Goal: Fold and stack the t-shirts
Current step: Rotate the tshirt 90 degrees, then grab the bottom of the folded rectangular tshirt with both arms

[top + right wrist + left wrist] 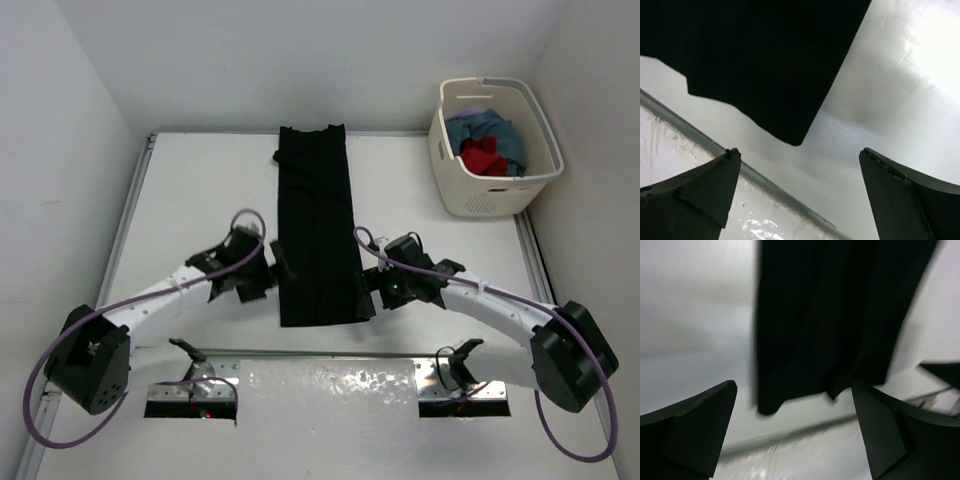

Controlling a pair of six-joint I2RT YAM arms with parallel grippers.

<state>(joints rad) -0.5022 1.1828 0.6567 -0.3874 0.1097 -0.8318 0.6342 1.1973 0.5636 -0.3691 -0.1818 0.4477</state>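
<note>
1. A black t-shirt (317, 225) lay flat in the middle of the table (200, 190). It was folded into a long narrow strip running from the far edge toward the arms.
2. The left arm (160, 295) reached in from the left. Its jaws were spread wide and held nothing, just beside the strip's near left corner. The blurred left wrist view showed the cloth's near hem ahead of the jaws, untouched.
3. The right arm (490, 300) came in from the right. Its jaws were also wide apart and empty, above bare table just beside the near right corner.
4. A white basket (490, 205) stood at the far right corner, well apart from the strip. Blue clothes (497, 132) and red clothes (485, 158) lay inside it.
</note>
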